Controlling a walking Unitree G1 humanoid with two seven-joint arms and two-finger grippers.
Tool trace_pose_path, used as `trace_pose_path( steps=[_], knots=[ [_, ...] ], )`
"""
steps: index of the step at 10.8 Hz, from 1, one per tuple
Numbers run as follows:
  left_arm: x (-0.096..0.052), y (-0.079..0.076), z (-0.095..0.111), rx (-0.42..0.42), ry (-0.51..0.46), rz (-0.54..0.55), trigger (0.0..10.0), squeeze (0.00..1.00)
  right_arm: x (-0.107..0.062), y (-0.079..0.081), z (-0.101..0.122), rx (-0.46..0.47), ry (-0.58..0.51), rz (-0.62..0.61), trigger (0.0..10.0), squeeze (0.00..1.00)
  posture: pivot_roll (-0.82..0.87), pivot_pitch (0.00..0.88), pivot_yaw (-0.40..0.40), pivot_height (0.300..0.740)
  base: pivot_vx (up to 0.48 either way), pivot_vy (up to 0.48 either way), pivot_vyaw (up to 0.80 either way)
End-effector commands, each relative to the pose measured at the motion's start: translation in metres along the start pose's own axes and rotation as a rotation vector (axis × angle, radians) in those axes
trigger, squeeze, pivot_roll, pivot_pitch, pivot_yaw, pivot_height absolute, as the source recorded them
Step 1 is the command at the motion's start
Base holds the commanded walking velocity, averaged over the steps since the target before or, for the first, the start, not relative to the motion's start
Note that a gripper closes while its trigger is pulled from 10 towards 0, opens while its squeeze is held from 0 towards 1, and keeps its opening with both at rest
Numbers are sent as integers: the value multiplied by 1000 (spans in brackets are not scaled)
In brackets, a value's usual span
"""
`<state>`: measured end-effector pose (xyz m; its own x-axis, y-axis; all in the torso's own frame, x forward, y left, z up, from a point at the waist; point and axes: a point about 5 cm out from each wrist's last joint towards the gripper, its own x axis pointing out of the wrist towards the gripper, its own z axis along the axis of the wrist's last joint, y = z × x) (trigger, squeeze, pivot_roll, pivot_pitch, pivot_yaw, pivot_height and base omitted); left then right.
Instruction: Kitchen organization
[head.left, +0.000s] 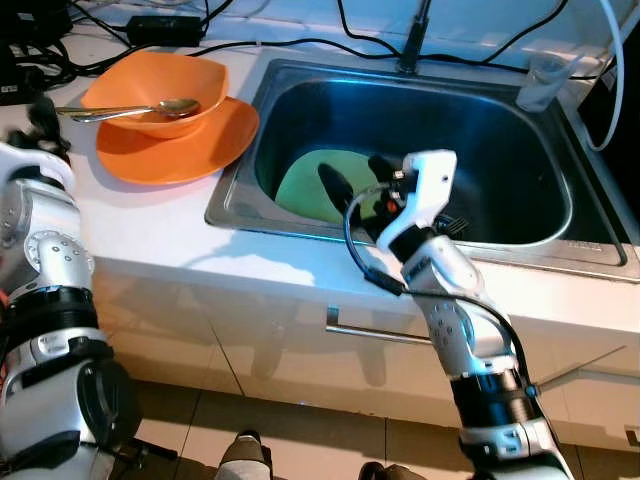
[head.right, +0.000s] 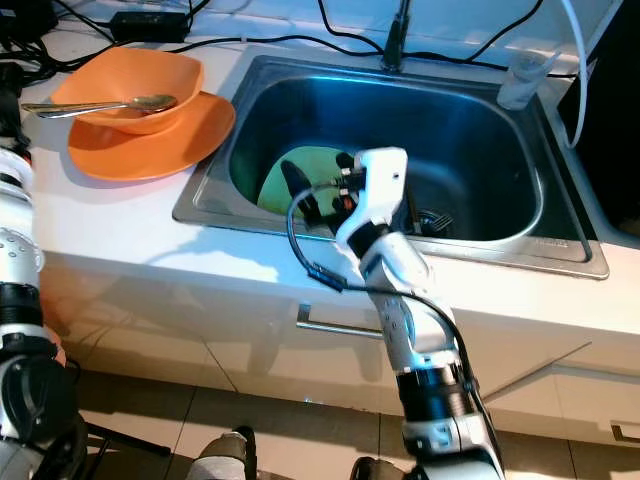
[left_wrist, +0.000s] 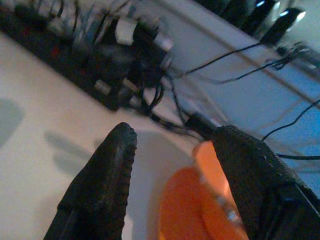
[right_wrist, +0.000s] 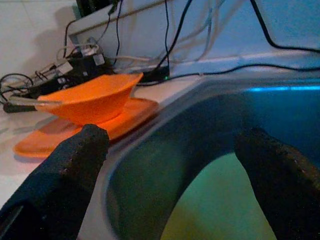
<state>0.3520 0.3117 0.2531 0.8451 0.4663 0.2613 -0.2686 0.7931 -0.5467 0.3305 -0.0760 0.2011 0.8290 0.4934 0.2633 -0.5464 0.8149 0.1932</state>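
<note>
An orange bowl (head.left: 160, 85) with a metal spoon (head.left: 150, 108) in it stands on an orange plate (head.left: 190, 150) on the white counter, left of the steel sink (head.left: 500, 130). A green plate (head.left: 305, 185) lies in the sink's left part. My right gripper (head.left: 358, 188) hangs open over the sink's front left area, just above the green plate, with nothing between its fingers (right_wrist: 75, 160). My left gripper (left_wrist: 177, 132) is open at the counter's far left, pointing toward the cables at the back, left of the orange dishes (left_wrist: 200, 210), apart from them.
Black cables and a power strip (head.left: 165, 28) run along the back of the counter. A clear cup (head.left: 543, 80) stands at the sink's back right corner, and the faucet base (head.left: 408, 62) rises behind the sink. A drawer handle (head.left: 375, 332) sits below the counter edge.
</note>
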Motion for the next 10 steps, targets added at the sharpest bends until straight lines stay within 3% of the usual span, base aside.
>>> trace_pose_path(
  steps=[1, 3, 5, 7, 8, 9, 10],
  knots=[
    [-1, -5, 10, 48, -28, -15, 10000, 0, 1, -3, 2, -12, -10, -9, 10000, 1000, 128, 112, -7, 740, 0, 0, 0],
    [-11, -9, 20, 112, -67, -26, 10000, 0, 2, -4, 3, -18, -16, -13, 10000, 1000, 132, 103, -9, 740, 0, 0, 0],
    [-35, -23, 25, 213, -97, -93, 10000, 0, 4, -9, 4, -31, -24, -24, 10000, 1000, 142, 97, -13, 740, 0, 0, 0],
    [-54, -31, 20, 278, -94, -136, 10000, 0, 5, -12, 7, -39, -31, -29, 10000, 1000, 149, 93, -17, 740, 0, 0, 0],
    [-69, -38, 15, 369, -103, -188, 10000, 0, 6, -14, 8, -43, -38, -34, 10000, 1000, 152, 88, -22, 740, 0, 0, 0],
    [-78, -44, 9, 396, -89, -215, 10000, 0, 6, -16, 9, -50, -42, -43, 10000, 1000, 152, 76, -27, 740, 0, 0, 0],
    [-89, -50, -6, 405, -40, -241, 10000, 0, 7, -19, 10, -58, -51, -72, 10000, 0, 149, 67, -29, 740, 0, 0, 0]
  ],
)
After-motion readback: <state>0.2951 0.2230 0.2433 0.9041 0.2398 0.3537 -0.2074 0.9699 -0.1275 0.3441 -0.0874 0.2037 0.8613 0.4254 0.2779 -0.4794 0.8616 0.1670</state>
